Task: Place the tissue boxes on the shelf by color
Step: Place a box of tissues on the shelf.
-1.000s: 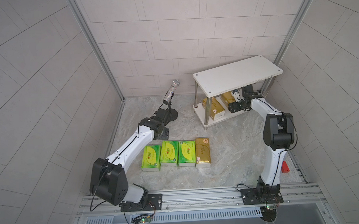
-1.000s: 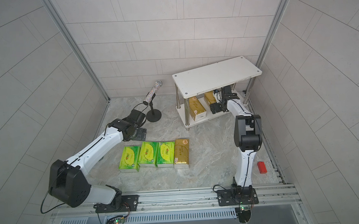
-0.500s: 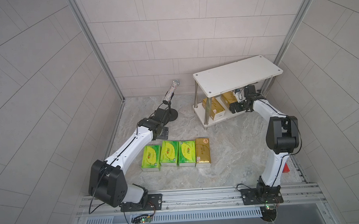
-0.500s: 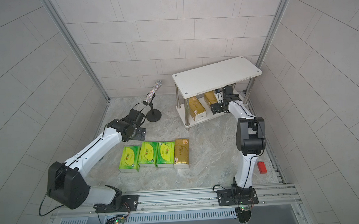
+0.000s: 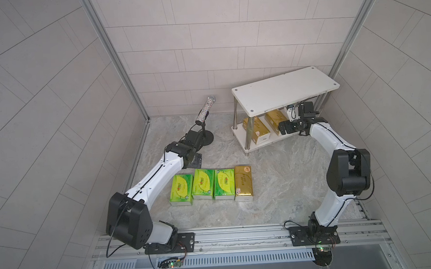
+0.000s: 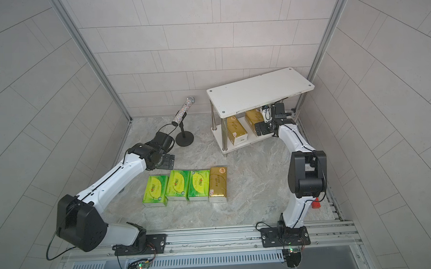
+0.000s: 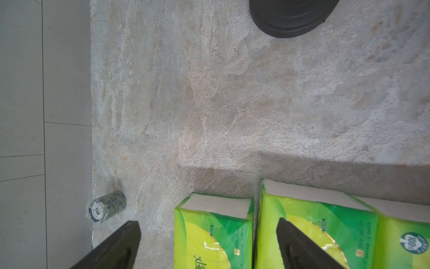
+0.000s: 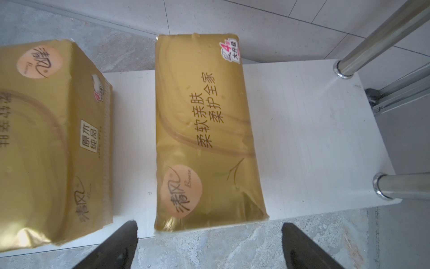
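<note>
**Left pincer** (image 7: 208, 223): jaws wide, nothing held. It is hung over the far end of the green packs (image 5: 203, 183), well apart from the shelf (image 5: 285, 89).

**Row:** four packs are laid side by side, touching, on the tabletop (image 5: 274, 187) in front of the shelf.

**Right pincer** (image 8: 208, 223): jaws wide, nothing held. It is set just off the shelf's lower board (image 8: 302, 139), facing the gold packs (image 8: 204, 130) there.

**Judged:**
- A green pack is probably to be lifted next.
- One finger (image 7: 300, 244) is seen over the neighbouring pack, and no gap is left between packs. The end pack should be centred first and squeezed lightly, as the wrap looks soft.
- The right arm should be drawn out low, clear of the top board and legs.

**Counted:**
- Green packs: three, all off the shelf.
- Gold packs: three, two on the lower board and one ending the row nearest the shelf.
- Shelf: one.
</note>
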Motion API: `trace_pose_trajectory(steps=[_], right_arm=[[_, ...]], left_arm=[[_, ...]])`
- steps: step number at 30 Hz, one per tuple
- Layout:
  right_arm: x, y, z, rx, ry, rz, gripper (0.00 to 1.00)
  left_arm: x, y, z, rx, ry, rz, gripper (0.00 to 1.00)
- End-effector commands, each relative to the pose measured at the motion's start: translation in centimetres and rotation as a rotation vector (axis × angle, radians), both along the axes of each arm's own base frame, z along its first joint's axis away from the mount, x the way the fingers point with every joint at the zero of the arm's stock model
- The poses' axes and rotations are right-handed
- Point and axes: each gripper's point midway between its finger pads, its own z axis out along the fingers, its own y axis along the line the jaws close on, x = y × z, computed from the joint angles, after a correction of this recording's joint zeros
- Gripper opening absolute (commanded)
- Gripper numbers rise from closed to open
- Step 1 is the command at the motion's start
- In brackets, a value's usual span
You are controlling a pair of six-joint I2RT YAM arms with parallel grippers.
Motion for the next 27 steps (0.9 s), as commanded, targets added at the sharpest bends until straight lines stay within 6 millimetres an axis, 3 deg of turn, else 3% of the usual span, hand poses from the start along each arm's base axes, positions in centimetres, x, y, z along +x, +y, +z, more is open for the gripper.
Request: trace_pose_trajectory(steps=[1,9,12,14,20,23,27], right_arm=[[-1.0,0.0,1.4,0.036,-0.037,-0.039,1.00],[-5.1,0.8,1.8,0.171,-0.036,-0.147,1.00],[-8.0,0.8,1.8,0.219,-0.005,-0.273,1.00],[-11.0,0.8,1.2,0.267,0.061,-0.377,1.00],[-19.2,5.5,-1.2,0.323,0.124,-0.427,1.00],[-22.3,8.0,-2.3,0.297,0.145,-0.408,1.00],[-24.8,10.3,-3.6,0.263,0.144,-0.383,1.00]], left_arm=[[-0.7,0.8,1.5,0.014,-0.012,-0.001,1.00],[-2.6,1.2,1.6,-0.031,-0.017,0.056,1.00],[-2.8,0.9,1.7,-0.070,-0.040,0.068,1.00],[-2.7,0.6,2.0,-0.093,-0.052,0.065,1.00],[-3.1,-0.3,1.1,-0.156,-0.032,0.067,1.00],[-3.3,-0.3,0.9,-0.160,-0.027,0.075,1.00],[-3.4,0.7,1.3,-0.116,-0.052,0.090,1.00]])
